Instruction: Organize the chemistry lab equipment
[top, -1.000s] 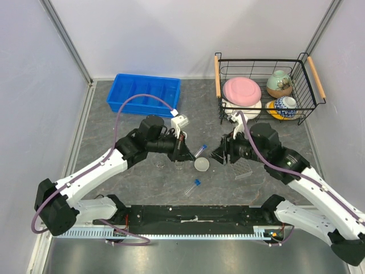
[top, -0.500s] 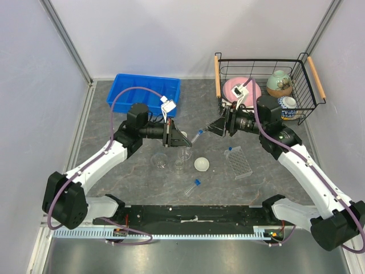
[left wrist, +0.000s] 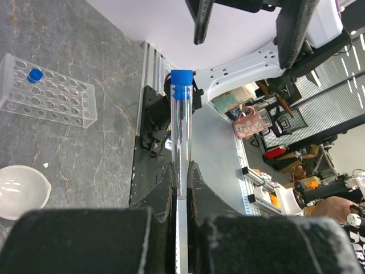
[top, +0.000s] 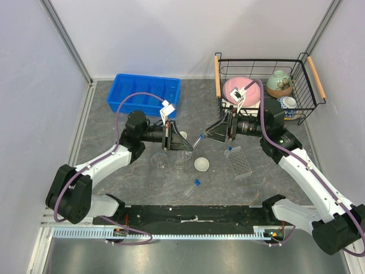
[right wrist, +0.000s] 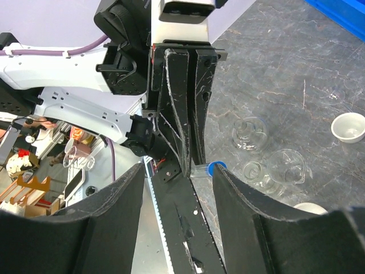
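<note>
Two hands face each other above the tabletop [top: 199,103], near the rack [top: 239,162]. The left hand [left wrist: 180,171] is clenched on the bare end of the tube [left wrist: 181,131]; the right hand [top: 212,132] stands spread, grasping nothing. The tube lies roughly level in mid-air, its long axis running left to right, its blue cap [left wrist: 182,77] pointing at the right hand and seemingly just between its fingers [right wrist: 108,222]. Best close squarely below the cap before the left hand lets go.

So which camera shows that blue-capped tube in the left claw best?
The left wrist view: the blue-capped tube fills the middle, cap and clear body sharp, pinched by the left claw. The top view shows only a thin sliver between the arms; the right wrist view shows mostly its cap, end-on.
</note>
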`<action>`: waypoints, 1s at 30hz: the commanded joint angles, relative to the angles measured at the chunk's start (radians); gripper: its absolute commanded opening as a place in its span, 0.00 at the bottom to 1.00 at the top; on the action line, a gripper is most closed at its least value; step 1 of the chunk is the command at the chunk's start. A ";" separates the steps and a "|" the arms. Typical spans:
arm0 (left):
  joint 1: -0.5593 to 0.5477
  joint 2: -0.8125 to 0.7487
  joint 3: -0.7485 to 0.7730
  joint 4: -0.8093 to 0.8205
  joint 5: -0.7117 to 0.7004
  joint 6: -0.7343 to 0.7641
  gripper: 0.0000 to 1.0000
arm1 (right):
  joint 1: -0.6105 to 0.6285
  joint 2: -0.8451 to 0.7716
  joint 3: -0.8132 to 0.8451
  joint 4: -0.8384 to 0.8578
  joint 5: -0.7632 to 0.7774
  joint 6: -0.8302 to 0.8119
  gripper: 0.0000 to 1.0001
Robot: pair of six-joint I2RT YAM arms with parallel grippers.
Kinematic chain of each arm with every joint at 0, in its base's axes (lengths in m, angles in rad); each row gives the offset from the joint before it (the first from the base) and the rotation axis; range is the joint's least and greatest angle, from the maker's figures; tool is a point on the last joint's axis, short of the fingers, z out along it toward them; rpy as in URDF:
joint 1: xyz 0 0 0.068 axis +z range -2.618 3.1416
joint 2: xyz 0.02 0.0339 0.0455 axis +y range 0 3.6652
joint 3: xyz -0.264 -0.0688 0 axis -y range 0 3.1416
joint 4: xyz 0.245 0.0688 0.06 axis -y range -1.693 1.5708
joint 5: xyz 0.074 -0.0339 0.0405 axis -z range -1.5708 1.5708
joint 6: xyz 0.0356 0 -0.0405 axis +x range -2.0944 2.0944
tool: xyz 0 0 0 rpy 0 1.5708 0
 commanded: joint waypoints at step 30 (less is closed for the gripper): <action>-0.001 0.012 -0.076 0.360 0.060 -0.213 0.02 | 0.137 0.038 0.002 0.004 0.120 -0.067 0.40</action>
